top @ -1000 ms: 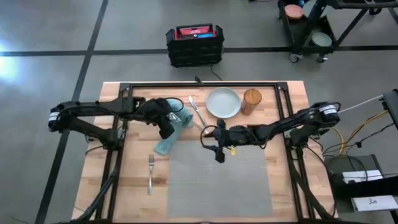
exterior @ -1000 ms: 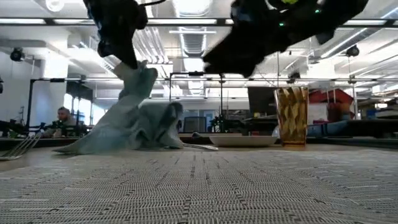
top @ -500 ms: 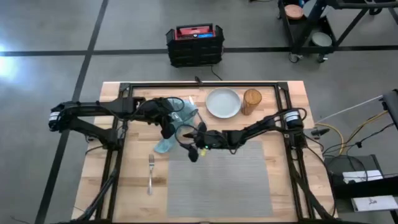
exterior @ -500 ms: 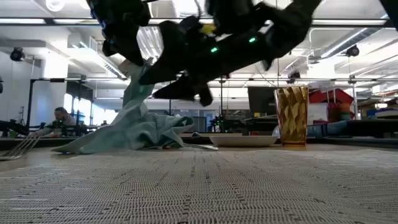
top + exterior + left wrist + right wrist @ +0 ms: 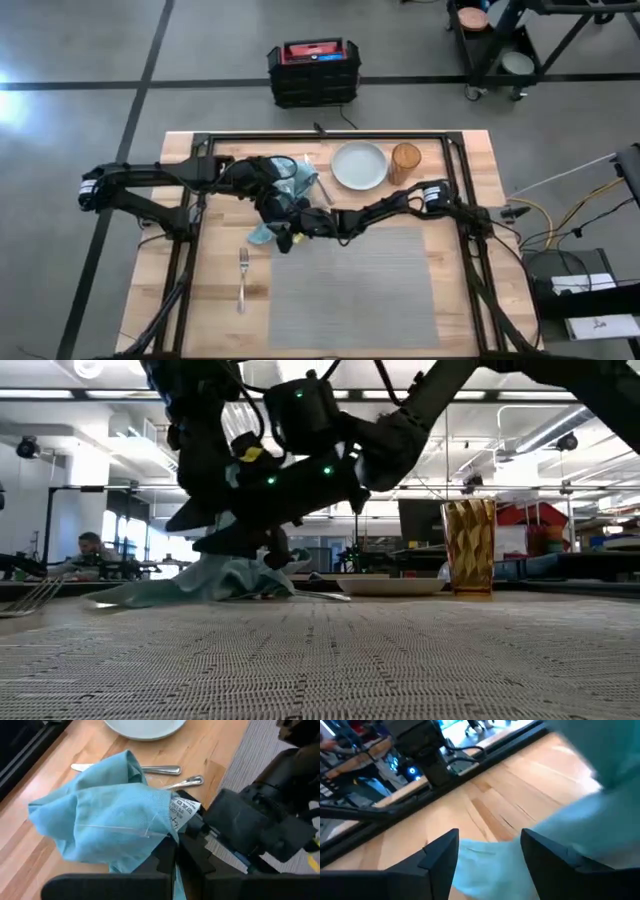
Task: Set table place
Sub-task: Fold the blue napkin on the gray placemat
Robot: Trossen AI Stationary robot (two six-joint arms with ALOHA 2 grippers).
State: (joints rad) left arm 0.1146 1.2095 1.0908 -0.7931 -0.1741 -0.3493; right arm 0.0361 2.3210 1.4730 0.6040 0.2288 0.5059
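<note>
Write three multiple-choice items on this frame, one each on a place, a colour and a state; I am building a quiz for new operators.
1. Where does the fork lie?
A. on the bare table, left of the placemat
B. on the plate
C. inside the glass

2. What colour is the napkin?
A. red
B. teal
C. white

3. How is the left claw?
A. open above the plate
B. shut on the napkin
C. holding the fork

Answers:
1 A: the high view shows it on wood beside the placemat.
2 B: the left wrist view shows teal cloth.
3 B: its fingers pinch the cloth.

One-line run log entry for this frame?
left end effector: shut on napkin | right end effector: open, at napkin | placemat: bare
</note>
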